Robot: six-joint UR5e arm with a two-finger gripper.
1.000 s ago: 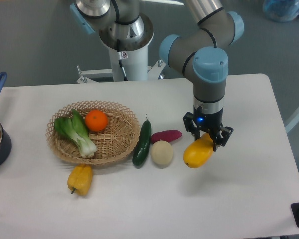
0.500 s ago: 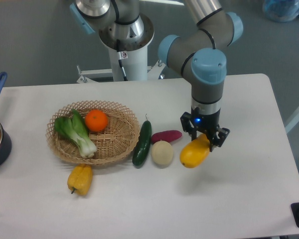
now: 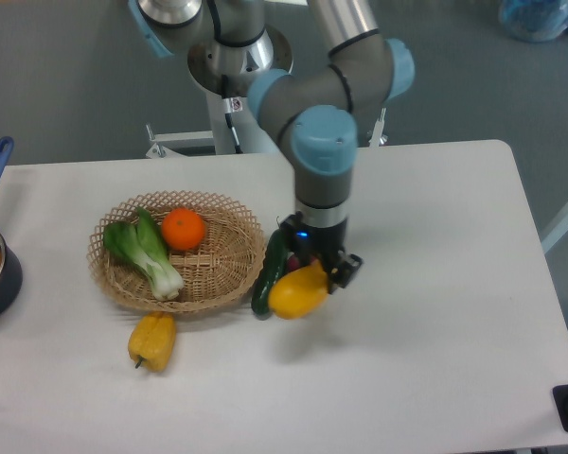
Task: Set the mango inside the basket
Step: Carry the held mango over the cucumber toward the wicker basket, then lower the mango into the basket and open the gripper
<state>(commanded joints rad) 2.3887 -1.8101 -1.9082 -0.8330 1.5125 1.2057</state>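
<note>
The gripper has carried the glossy oval mango leftward – clenched on it, beside the woven wicker basket, a cucumber between.

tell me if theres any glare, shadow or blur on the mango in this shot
Camera view: the mango in the gripper looks slightly soft, with some motion blur; soft sheen on its skin, no harsh glare. A faint, diffuse shadow lies on the white table just below it, so the lighting is even and overhead.
</note>
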